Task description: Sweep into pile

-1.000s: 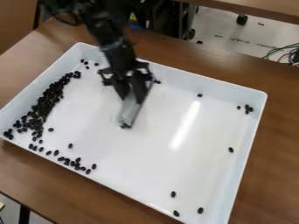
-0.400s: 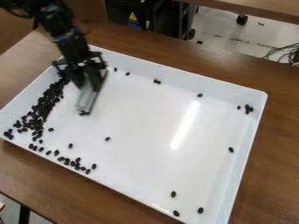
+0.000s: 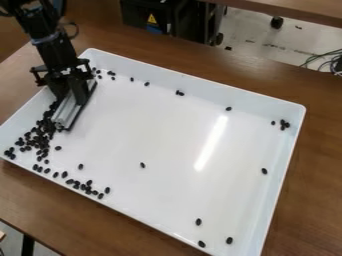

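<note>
gripper, in the camera view, hangs over the ten o'clock side of the white tray, its fingers pinching a grey bar that slants down to the floor. the bar's lower end sits right at the edge of the main pile, which spreads along the wall from ten to nine o'clock. you look to be at the close of a sweep, with the gathering well along but stragglers left.

finish this push gently: set the bar's long face square to the wall, so beans go ahead of it and don't slip round its end. ease off before you pin them against the sloping side, or they may pop loose or twist the bar in your grip. then lift clear of the beans before you swing back out, so you don't drag any along.

for the next stroke, set down on the far side of the lone bean near the centre and draw it toward nine o'clock. the near-wall beans at eight o'clock want a low pass along the wall; the corner cluster, between two and three, wants the bar's end tucked behind it first.
</note>
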`<state>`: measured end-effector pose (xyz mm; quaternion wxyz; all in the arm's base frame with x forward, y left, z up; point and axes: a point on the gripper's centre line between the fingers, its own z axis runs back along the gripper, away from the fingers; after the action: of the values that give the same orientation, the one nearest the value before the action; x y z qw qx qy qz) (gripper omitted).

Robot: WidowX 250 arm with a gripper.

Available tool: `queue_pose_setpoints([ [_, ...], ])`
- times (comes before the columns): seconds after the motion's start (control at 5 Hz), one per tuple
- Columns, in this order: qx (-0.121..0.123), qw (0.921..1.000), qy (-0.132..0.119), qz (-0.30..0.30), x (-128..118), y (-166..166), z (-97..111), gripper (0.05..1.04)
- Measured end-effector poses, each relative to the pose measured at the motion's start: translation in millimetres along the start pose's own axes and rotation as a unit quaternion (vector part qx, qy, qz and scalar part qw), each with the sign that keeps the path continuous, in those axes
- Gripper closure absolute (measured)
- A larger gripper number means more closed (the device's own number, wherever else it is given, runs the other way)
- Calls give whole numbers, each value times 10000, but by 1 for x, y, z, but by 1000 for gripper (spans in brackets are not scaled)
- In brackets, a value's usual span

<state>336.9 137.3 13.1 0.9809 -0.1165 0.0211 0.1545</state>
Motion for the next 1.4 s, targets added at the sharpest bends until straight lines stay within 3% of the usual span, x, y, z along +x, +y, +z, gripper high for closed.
queue_pose_setpoints([
  [0.2, -29, 9996, -227, -149, 3, -11, 16, 733],
  [0.4, -31, 9993, -164, -347, 1, -30, 10, 733],
  [0.8, 339, 9965, -367, -669, 1, -47, -15, 695],
  [1.0, 460, 9957, -456, -660, -8, -54, -22, 376],
  [1.2, 361, 9941, -670, -769, -9, -69, -8, 91],
  [1.4, 295, 9927, -749, -897, -17, -90, 9, 72],
])
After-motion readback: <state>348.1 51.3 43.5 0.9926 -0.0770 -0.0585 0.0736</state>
